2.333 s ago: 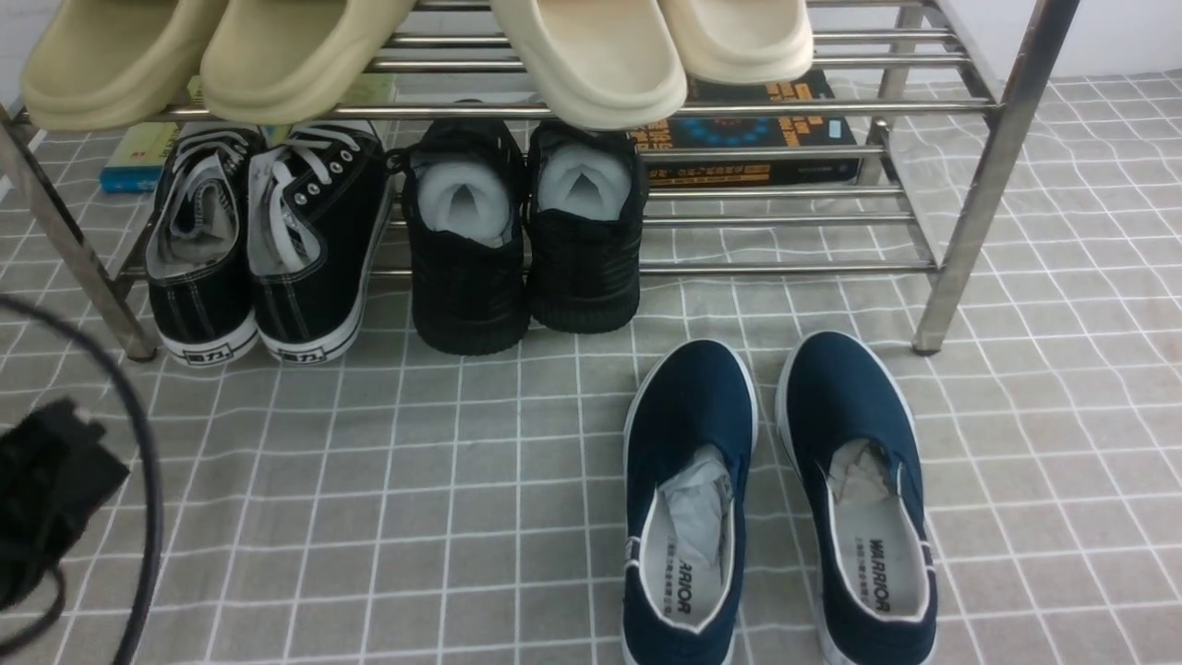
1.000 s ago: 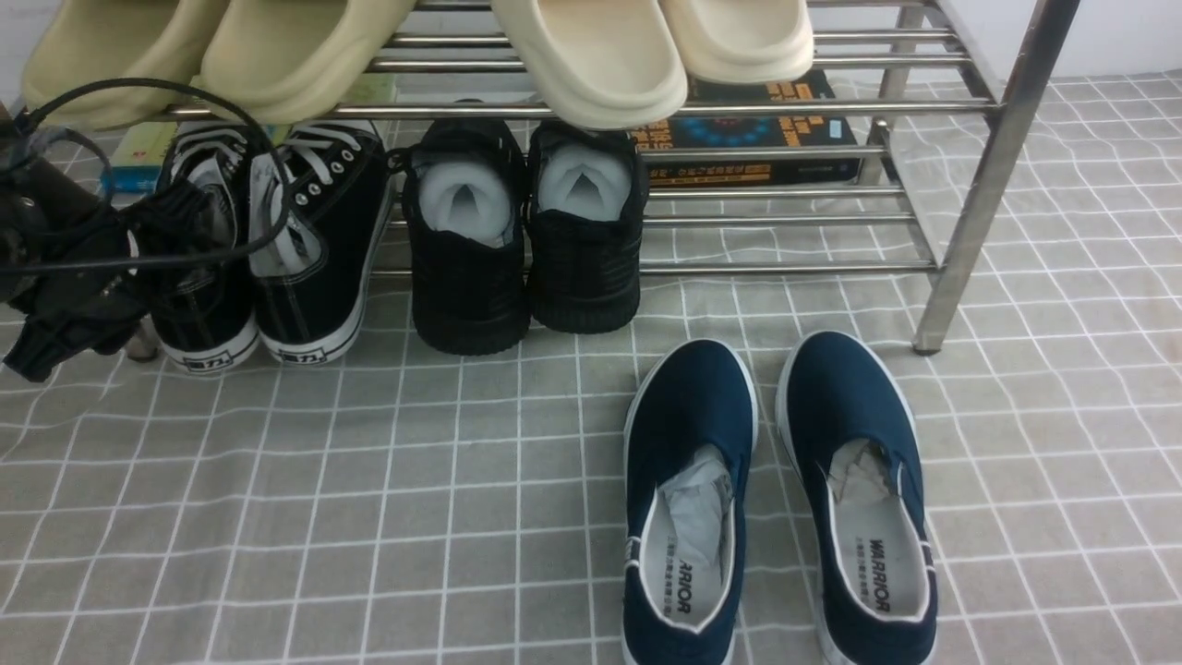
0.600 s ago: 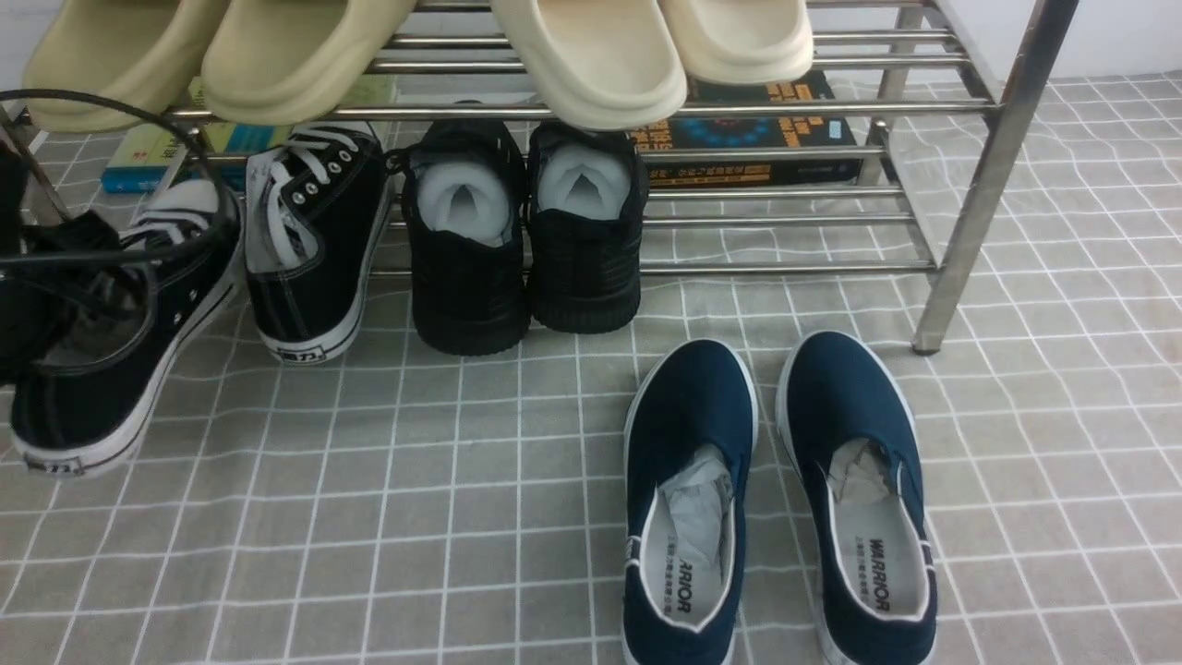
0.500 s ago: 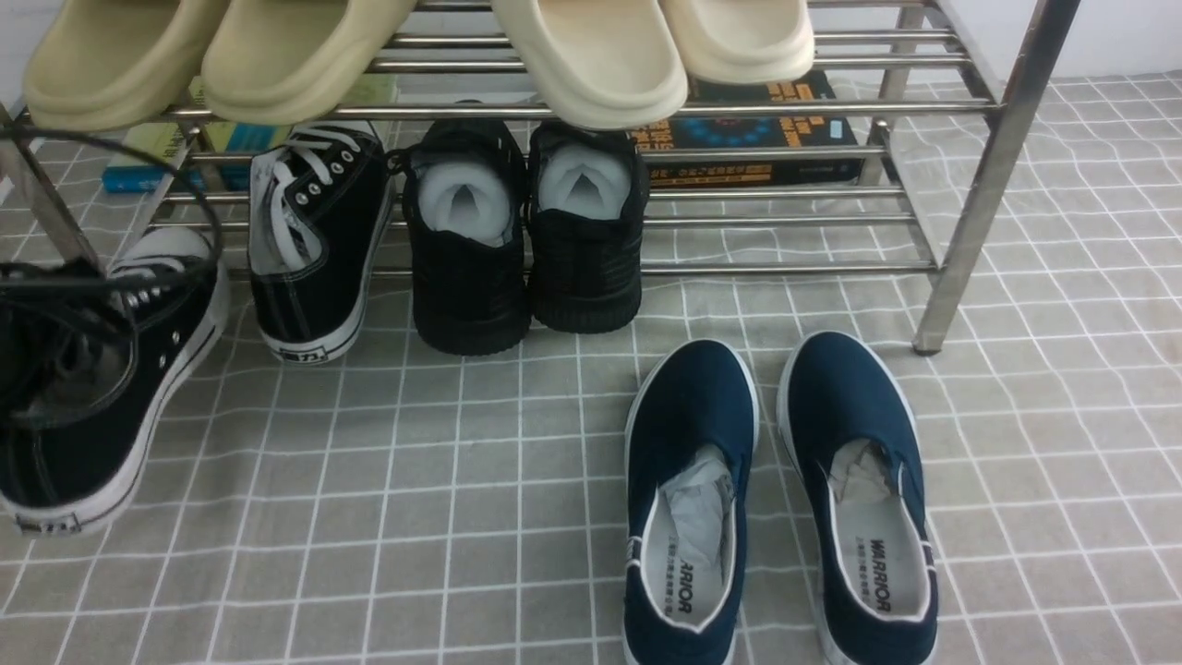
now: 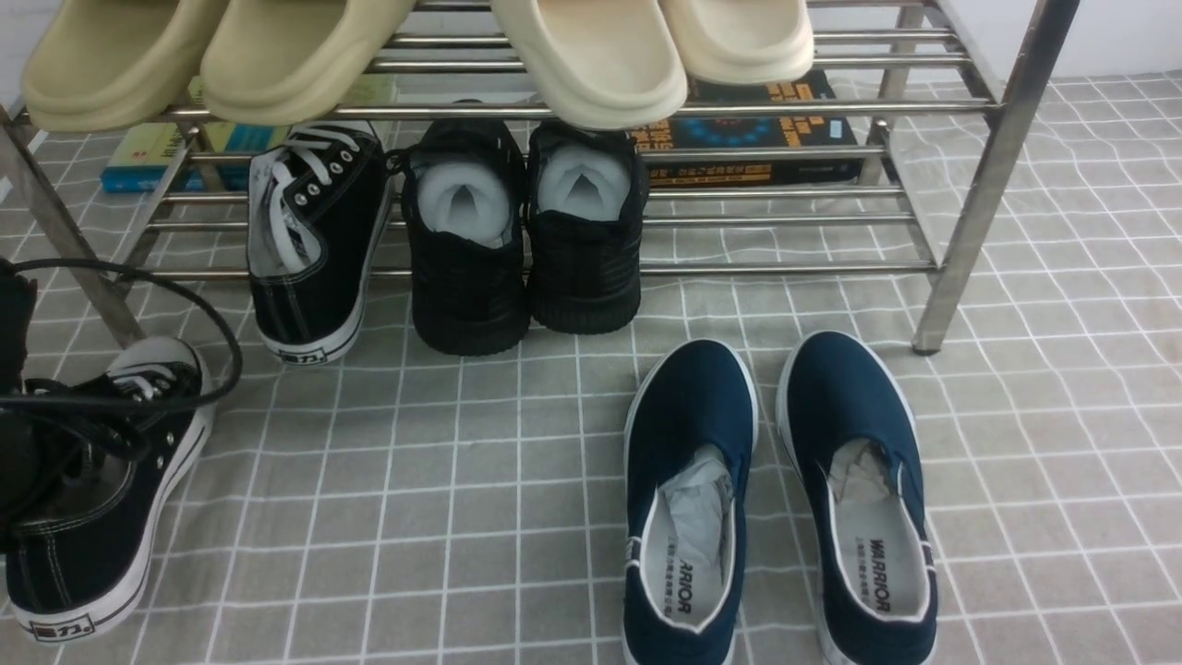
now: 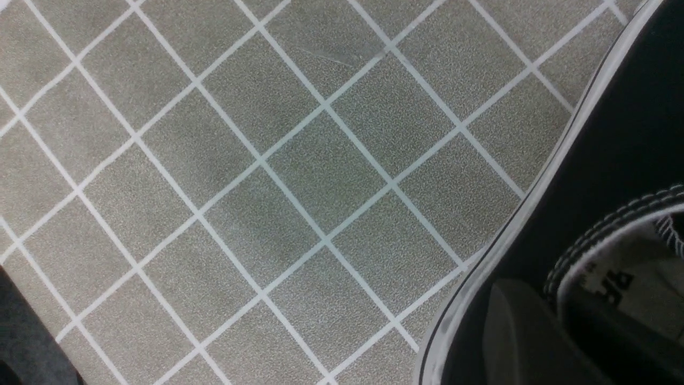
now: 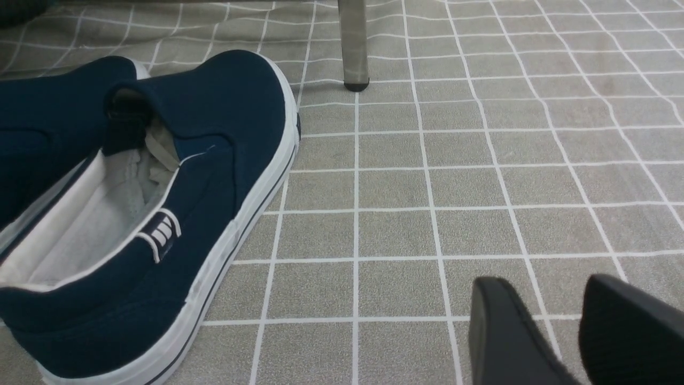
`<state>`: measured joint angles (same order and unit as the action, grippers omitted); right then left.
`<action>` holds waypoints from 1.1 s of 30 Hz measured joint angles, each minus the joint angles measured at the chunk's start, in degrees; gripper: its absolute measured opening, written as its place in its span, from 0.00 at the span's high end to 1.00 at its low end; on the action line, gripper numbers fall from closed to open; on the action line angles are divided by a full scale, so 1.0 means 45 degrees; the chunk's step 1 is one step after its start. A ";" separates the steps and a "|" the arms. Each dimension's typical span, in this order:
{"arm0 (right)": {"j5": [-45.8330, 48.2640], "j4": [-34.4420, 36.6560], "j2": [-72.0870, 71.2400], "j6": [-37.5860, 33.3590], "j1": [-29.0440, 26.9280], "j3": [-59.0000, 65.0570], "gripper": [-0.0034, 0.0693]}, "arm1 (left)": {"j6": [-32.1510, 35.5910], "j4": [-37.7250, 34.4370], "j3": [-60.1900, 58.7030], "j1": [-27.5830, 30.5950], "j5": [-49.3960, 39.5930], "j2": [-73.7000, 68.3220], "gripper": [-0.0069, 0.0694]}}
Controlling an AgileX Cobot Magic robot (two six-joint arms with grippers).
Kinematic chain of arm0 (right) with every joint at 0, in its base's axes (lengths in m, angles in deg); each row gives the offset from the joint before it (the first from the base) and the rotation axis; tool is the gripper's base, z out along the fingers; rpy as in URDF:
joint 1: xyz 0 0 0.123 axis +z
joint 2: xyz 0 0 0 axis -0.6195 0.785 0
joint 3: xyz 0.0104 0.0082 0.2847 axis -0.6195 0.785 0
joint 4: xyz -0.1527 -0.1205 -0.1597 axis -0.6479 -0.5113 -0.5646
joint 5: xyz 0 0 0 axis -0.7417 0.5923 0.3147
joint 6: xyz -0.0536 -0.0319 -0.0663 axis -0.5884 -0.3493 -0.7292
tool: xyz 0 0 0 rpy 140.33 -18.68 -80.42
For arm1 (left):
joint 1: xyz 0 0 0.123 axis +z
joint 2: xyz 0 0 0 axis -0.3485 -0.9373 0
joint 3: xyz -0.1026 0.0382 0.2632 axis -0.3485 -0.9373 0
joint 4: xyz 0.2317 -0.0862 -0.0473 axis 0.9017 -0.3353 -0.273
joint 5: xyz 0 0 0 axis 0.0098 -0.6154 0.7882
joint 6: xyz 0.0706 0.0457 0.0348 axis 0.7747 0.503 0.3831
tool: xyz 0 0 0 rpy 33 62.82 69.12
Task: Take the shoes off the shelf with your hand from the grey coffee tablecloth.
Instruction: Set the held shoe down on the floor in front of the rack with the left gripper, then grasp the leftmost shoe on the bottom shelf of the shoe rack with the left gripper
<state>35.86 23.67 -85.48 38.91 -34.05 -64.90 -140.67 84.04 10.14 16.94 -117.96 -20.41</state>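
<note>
One black canvas sneaker (image 5: 102, 499) with white laces and sole is off the shelf, low over the grey coffee tablecloth (image 5: 416, 480) at the front left. My left hand (image 5: 23, 453), black with a looping cable, is shut on its collar. In the left wrist view one finger (image 6: 523, 331) lies against the sneaker's outer wall (image 6: 614, 160). The other canvas sneaker (image 5: 314, 240) stands on the steel shelf's (image 5: 785, 268) lower tier, heel towards me. My right gripper (image 7: 561, 299) is open and empty over the cloth, beside a navy slip-on (image 7: 160, 203).
All-black knit sneakers (image 5: 522, 245) stand on the lower tier next to the canvas sneaker. Navy slip-ons (image 5: 776, 499) lie on the cloth at front right. Beige slippers (image 5: 591, 55) sit on the top tier. Books (image 5: 757, 139) lie behind. A shelf leg (image 5: 960, 231) stands at right.
My left hand reached to the left canvas sneaker on the lower tier, closed on it, and drew it off the shelf towards me and down to the front left.
</note>
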 joint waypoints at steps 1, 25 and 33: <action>0.0000 0.0000 0.0000 0.0000 0.0000 0.0000 0.63 | 0.0375 0.0000 0.0001 0.0000 -0.0030 -0.0036 0.78; 0.0010 0.0000 0.0000 0.0000 0.0000 0.0000 0.62 | 0.4242 -0.5938 0.4092 0.0024 0.4136 -0.2574 0.30; 0.0010 0.0000 0.0000 0.0000 0.0000 0.0000 0.62 | 0.4254 -0.6712 0.4143 0.0064 0.5290 -0.3389 0.30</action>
<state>35.91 23.67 -85.48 38.91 -34.05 -64.90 -121.52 53.84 28.78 17.23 -94.15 -35.66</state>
